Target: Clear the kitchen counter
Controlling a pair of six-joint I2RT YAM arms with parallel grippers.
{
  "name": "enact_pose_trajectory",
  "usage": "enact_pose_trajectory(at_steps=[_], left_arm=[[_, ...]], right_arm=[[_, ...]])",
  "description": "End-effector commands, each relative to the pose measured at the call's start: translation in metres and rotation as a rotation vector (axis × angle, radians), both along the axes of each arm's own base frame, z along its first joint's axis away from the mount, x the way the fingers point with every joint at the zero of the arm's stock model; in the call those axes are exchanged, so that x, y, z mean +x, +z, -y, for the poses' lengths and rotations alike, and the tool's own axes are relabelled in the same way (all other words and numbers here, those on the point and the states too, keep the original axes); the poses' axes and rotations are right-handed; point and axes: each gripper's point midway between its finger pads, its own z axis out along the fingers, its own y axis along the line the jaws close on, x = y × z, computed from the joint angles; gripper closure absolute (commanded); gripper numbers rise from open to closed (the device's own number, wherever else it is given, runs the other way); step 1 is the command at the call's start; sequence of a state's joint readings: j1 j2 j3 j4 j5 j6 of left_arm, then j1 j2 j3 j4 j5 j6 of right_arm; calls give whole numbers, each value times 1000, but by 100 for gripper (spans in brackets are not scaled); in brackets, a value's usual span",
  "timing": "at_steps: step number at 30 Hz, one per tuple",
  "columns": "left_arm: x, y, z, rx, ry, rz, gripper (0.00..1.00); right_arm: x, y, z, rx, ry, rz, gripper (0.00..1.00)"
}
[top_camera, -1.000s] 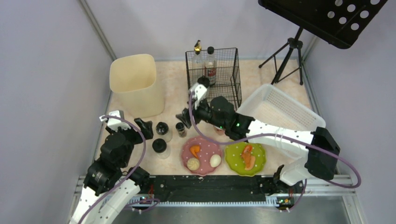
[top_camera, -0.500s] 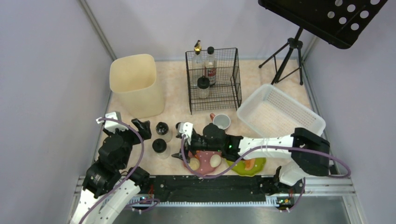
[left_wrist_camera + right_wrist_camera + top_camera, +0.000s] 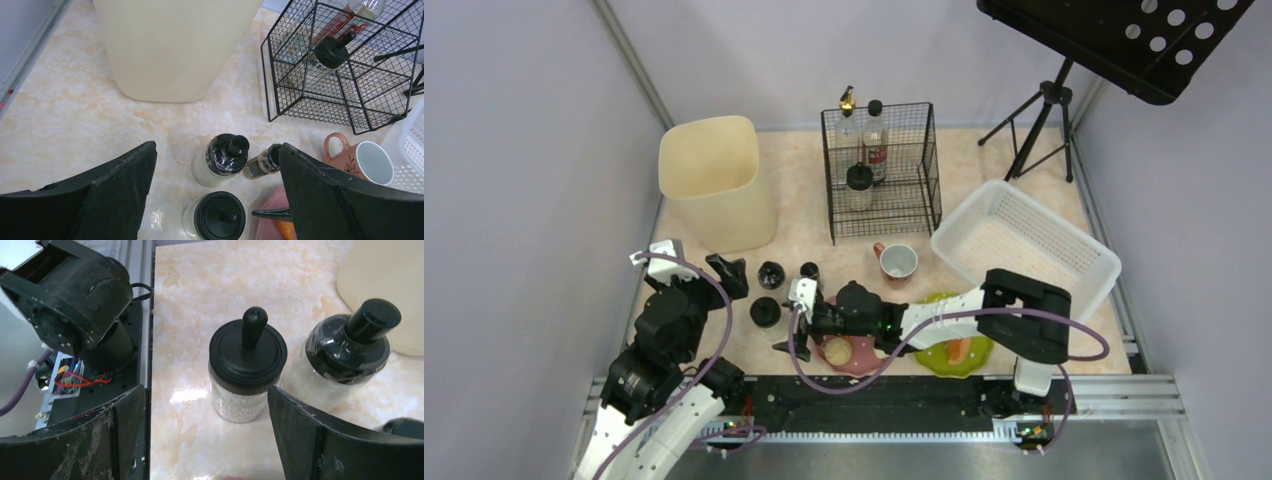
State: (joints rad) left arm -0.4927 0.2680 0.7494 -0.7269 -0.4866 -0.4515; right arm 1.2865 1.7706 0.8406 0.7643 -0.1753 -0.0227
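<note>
The kitchen counter [image 3: 799,205] is beige-pink marbled stone. On its front left stand a knob-lidded jar of white beads [image 3: 765,312] [image 3: 247,372] [image 3: 220,217], a black-capped jar [image 3: 770,272] [image 3: 345,360] [image 3: 225,157] and a small jar [image 3: 810,272] [image 3: 262,162]. My right gripper [image 3: 786,325] [image 3: 207,440] is open and empty, low over the counter just right of the knob-lidded jar. My left gripper [image 3: 729,270] [image 3: 217,146] is open and empty above the jars.
A pink plate [image 3: 861,357] and a green plate [image 3: 929,352] with food sit at the front. A pink mug [image 3: 897,260], a white basket [image 3: 1024,240], a wire rack [image 3: 882,170] with bottles and a cream bin [image 3: 716,180] stand behind.
My right arm has pulled back from the wire rack, leaving a black-capped bottle inside, and swung down to the front left beside the jars. The left arm has barely moved.
</note>
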Motion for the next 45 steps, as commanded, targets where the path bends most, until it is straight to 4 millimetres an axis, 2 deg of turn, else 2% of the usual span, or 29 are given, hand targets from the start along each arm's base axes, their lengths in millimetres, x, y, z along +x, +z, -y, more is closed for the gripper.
enact_pose_trajectory(at_steps=[1,7,16,32,36,45], left_arm=[[0,6,2,-21,-6,21,4],[0,5,3,-21,-13,20,4],[1,6,4,-22,-19,22,4],[1,6,4,-20,-20,21,4],[1,6,5,-20,-20,21,4],[0,7,5,-23,-21,26,4]], right_arm=[[2,41,-28,157,12,29,10],[8,40,-40,168,-5,34,10],[10,27,-52,150,6,28,10],[18,3,-60,112,-26,22,11],[19,4,-54,121,-41,29,11],[12,35,-20,206,-85,53,11]])
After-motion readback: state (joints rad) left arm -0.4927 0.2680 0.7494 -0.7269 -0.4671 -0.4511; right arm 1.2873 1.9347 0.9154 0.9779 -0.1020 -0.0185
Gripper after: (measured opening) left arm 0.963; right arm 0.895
